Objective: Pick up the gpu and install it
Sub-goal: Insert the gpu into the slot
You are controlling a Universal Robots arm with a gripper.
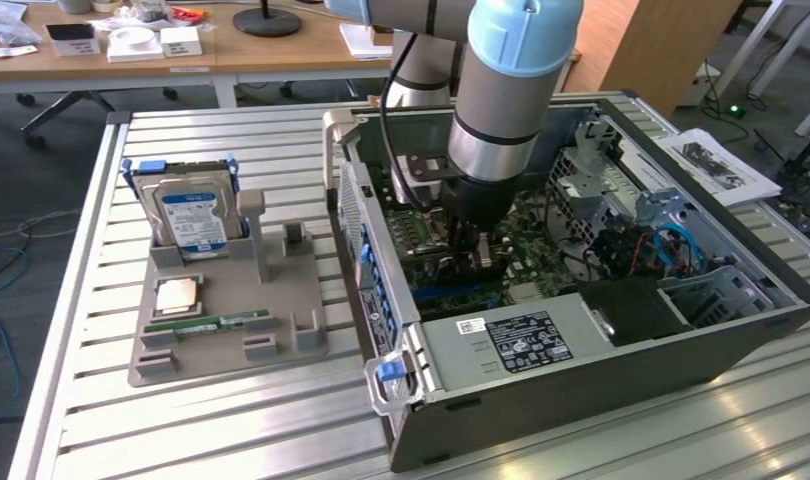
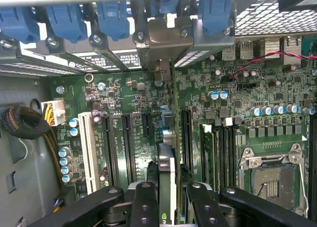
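Gpu (image 2: 167, 175) being gripped edge-on by robot hand (image 2: 172, 203), hanging over motherboard (image 2: 136, 101) slots inside open computer case (image 1: 619, 390), case lying on worktop (image 1: 245, 425) at the exterior view's 3 o'clock from grey tray (image 1: 205, 348) holding hard drive (image 1: 192, 215)

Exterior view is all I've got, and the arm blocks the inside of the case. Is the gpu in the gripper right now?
Observer: Yes. In the wrist view the gripper is closed on the gpu, which sits edge-on between its fingers.
Operator: Where is it over the board?
Observer: It stands over the motherboard, among the long black expansion slots and apart from the white slot.
Operator: And the processor socket?
Observer: The processor socket looks empty inside its metal frame, off to one side of the gpu.
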